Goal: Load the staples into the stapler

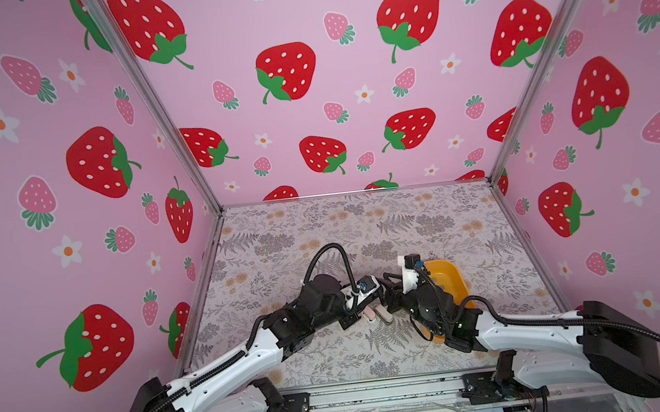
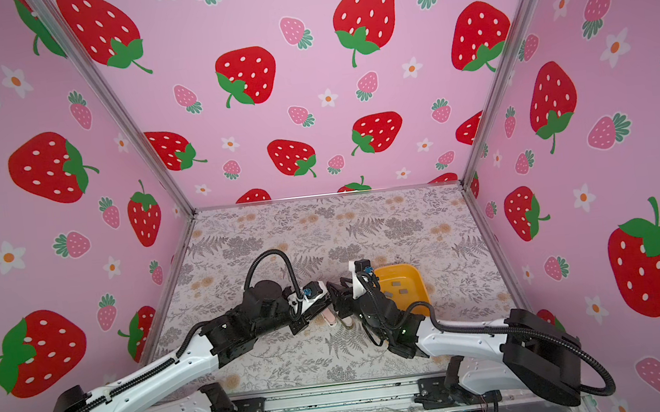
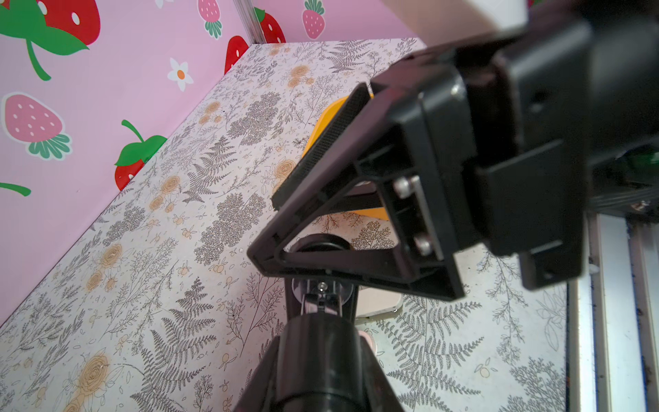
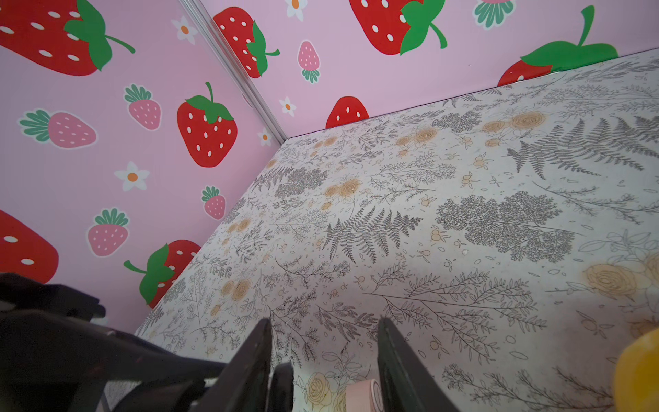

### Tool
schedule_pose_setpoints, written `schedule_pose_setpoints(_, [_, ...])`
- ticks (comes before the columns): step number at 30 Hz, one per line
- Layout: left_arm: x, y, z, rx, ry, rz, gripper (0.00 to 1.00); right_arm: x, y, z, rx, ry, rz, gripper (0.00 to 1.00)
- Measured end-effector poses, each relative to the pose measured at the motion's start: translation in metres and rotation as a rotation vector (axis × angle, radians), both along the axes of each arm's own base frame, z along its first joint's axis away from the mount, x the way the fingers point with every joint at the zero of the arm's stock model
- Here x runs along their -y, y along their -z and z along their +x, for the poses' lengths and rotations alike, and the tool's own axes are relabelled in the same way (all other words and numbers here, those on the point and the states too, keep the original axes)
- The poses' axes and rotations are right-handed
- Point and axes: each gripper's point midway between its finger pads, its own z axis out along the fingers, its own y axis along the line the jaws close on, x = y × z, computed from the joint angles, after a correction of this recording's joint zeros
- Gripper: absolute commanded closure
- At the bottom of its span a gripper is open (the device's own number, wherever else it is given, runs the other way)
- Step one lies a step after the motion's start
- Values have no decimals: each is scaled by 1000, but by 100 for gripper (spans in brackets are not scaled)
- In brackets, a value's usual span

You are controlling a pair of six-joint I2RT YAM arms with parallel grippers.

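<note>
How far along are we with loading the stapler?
Done: nothing loaded that I can see; grey staples lie in the yellow tray. In hand: both grippers are at the black stapler; the right gripper stands open astride its end, the left gripper holds it. Left, probably: open it, fetch a strip, insert, close.

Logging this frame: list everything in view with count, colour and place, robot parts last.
table: one, grey-and-tan floral print, cell floor
walls: three, pink strawberry print, around the table
tray: one, yellow, right of centre
staples: about three visible, grey, inside the tray
stapler: count unclear, black, centre, in the left hand
beige part: one, on the table beside a pale pink one; same stapler or another, unclear
left hand: one, black, appears closed on the stapler
right hand: one, black, jaws apart beside the stapler
arms: two, white and black, from the near edge
</note>
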Motion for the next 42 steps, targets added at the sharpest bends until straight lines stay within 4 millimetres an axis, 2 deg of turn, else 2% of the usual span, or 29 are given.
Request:
schedule_pose_setpoints(13, [1,0,-1,-9,-8,-14,100,1,0,-2,-11,13,56,64])
schedule_pose_setpoints(42, [-4,0,-9,1,5,-39,100,-2,6,-6,-62,16,140,65])
